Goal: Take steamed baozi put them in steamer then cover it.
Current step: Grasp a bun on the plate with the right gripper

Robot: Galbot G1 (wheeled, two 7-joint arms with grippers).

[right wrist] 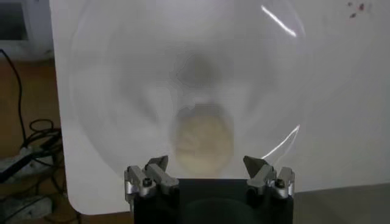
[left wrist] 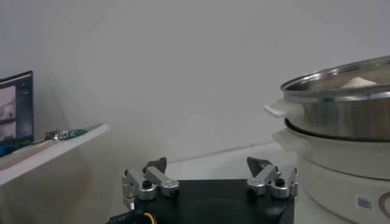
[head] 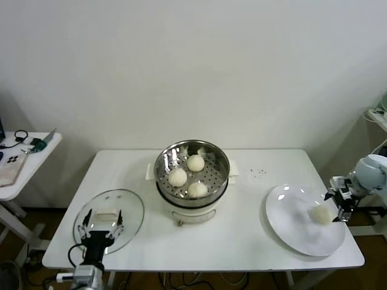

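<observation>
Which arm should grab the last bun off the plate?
The right. Its gripper sits at the plate's outer edge, jaws open just short of the last bun. The left gripper is over the glass lid, across the table.

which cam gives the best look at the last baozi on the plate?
Right wrist view: the baozi shows large on the near side of the plate, just ahead of the open right hand. Head view shows it small, at the plate's right side beside the hand. Left wrist view doesn't show it, only the steamer.
</observation>
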